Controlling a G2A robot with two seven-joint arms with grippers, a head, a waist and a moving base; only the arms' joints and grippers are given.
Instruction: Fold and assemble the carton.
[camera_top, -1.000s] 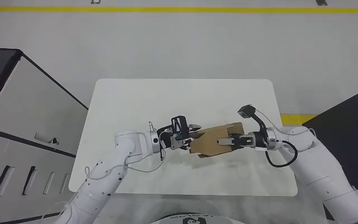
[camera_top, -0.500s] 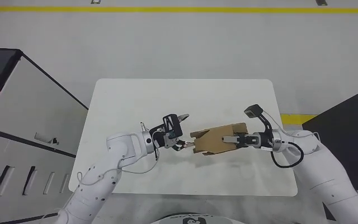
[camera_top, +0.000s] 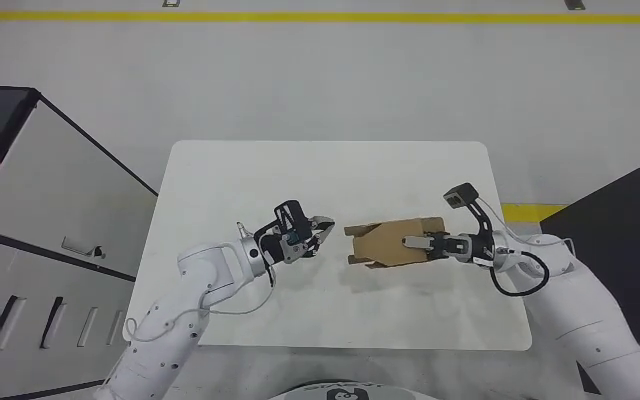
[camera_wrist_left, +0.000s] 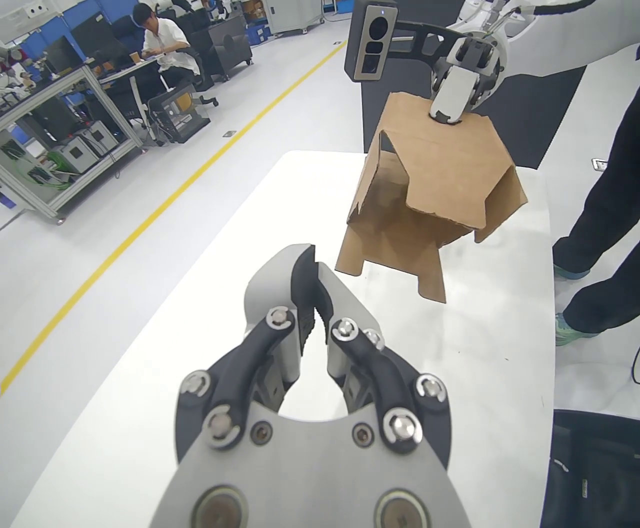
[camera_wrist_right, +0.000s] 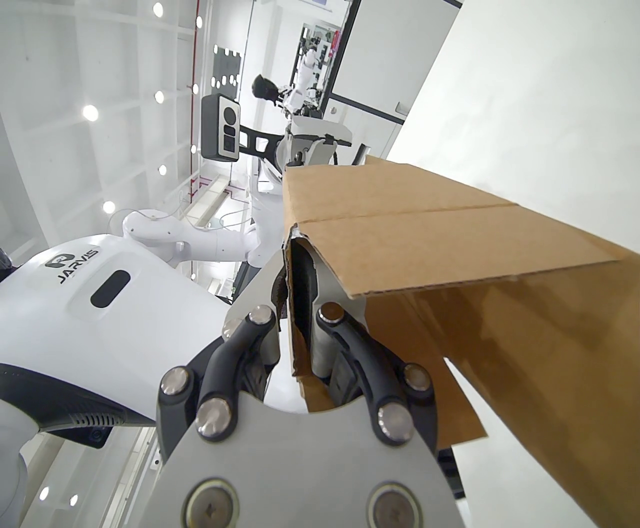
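Note:
A brown cardboard carton (camera_top: 390, 245) is held half-formed on its side above the white table (camera_top: 300, 170), right of the middle, its loose flaps hanging toward the left arm. In the left wrist view the carton (camera_wrist_left: 440, 175) is open-ended ahead of the fingers. My right gripper (camera_top: 415, 242) is shut on the carton's upper wall, and its wrist view shows the pads clamping a cardboard edge (camera_wrist_right: 295, 310). A short gap to the carton's left, my left gripper (camera_wrist_left: 310, 270) is shut on nothing and touches no cardboard.
A person's dark-trousered legs (camera_wrist_left: 600, 200) stand just beyond the table's front edge. A light grey cabinet (camera_top: 30, 180) sits off the table's left side. A dark block (camera_top: 600, 220) sits past the right edge. A yellow floor line (camera_top: 320, 16) runs behind the table.
My left gripper has let go of the carton's flaps and drawn back to the left. The right gripper has carried the carton slightly to the right.

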